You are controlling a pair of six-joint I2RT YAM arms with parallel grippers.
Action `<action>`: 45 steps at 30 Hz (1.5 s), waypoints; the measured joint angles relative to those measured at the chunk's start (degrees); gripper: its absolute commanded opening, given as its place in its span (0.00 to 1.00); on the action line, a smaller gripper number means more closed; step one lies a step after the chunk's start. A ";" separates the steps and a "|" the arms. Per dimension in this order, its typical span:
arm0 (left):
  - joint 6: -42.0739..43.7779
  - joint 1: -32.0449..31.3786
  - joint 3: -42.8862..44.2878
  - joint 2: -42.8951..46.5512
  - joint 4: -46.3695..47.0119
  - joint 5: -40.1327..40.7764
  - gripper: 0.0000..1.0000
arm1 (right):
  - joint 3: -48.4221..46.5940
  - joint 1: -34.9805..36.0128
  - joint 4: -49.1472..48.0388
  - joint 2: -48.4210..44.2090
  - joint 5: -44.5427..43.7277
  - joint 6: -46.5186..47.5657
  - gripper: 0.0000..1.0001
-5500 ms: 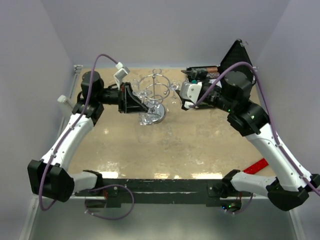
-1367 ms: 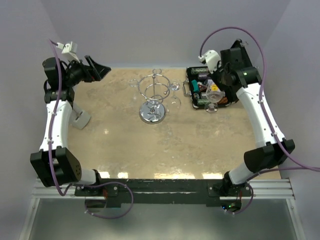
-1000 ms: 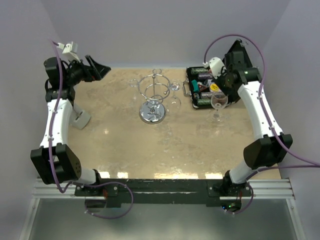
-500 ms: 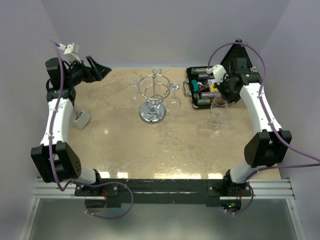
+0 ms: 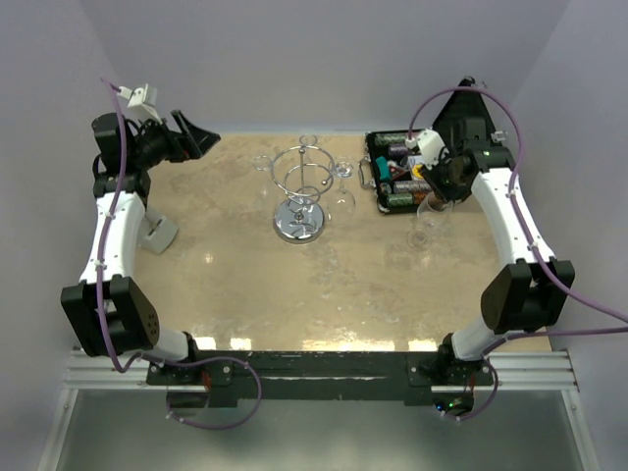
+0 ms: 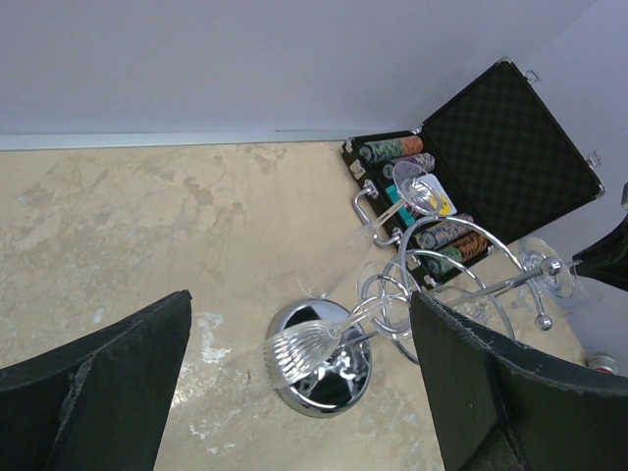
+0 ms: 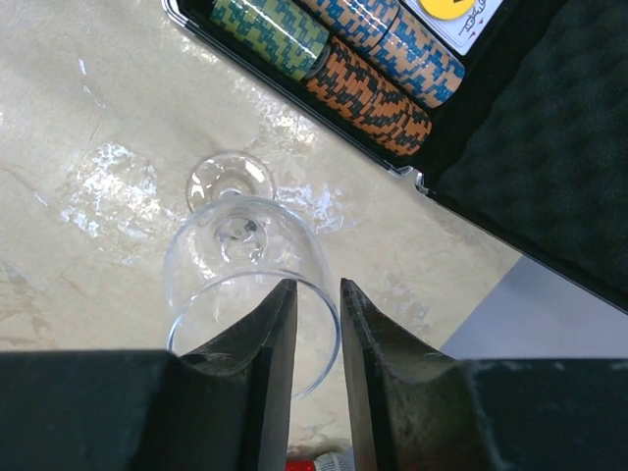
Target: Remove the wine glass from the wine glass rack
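Light: I get bright, even light from overhead.
Glare: white sheen on the table (image 5: 245, 326) near me.
Focus: right wrist fingers (image 7: 263, 343) look soft.

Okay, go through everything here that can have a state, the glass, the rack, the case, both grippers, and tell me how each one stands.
wine glass: upright on the table, off the rack
wine glass rack: upright, other glasses hanging on it
black case: open, lid raised
left gripper: wide open, holding nothing
right gripper: slightly open, fingers either side of the glass rim
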State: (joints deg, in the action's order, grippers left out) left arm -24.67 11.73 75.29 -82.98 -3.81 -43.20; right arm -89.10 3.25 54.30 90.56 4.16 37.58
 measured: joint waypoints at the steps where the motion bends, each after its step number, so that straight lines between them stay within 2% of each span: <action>1: 0.00 -0.02 -0.02 0.00 0.00 0.00 0.97 | 0.00 0.00 0.07 -0.15 -0.13 0.02 0.33; 7: -0.09 -0.15 -0.20 0.00 -0.02 -0.02 0.97 | -0.17 0.00 1.68 -3.76 -0.70 0.94 0.39; 12: -0.20 -0.15 -0.20 0.00 0.02 -0.02 0.97 | -4.98 0.00 3.72 -5.88 -2.49 2.23 0.48; 14: 0.09 -0.15 -0.20 0.07 -0.02 -0.02 0.99 | -7.82 0.00 3.78 -6.38 -2.69 3.06 0.55; 16: 0.83 -0.26 -0.20 0.22 -0.17 -0.04 0.99 | -10.21 -0.02 2.99 -7.41 -1.03 3.69 0.69; 18: 2.38 -0.57 -0.20 0.39 -0.33 -0.15 0.99 | -10.34 -0.13 -0.59 -9.92 3.82 3.43 0.73; 20: 3.74 -0.98 -0.20 0.48 -0.79 -0.52 0.99 | -7.82 -0.17 -6.56 -13.33 11.52 2.19 0.74; 22: 5.42 -1.31 -0.13 0.48 -1.92 -0.70 0.99 | -1.22 0.28 -16.15 -17.81 21.16 -1.07 0.73; 27: 11.78 -1.42 3.30 0.42 -8.35 0.87 0.99 | 18.08 5.92 -43.06 -22.64 33.38 -13.33 0.70; 31: 17.51 -1.42 8.79 0.39 -12.83 3.43 0.99 | 29.14 9.53 -57.33 -20.33 37.22 -19.65 0.67; 35: 23.08 -1.42 12.39 0.39 -16.28 6.34 0.99 | 35.78 9.97 -65.57 -19.85 38.93 -22.25 0.65; 40: 28.33 -1.42 13.22 0.37 -19.87 10.45 0.99 | 43.30 10.64 -78.88 -20.24 40.15 -26.12 0.62; 45: 31.28 -1.42 13.29 0.24 -22.05 13.42 1.00 | 49.79 14.40 -92.89 -17.66 39.82 -31.67 0.62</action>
State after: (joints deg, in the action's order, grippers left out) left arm 6.61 10.31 88.58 -82.74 -25.87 -29.78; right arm -39.31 17.65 -38.59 72.90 43.99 5.91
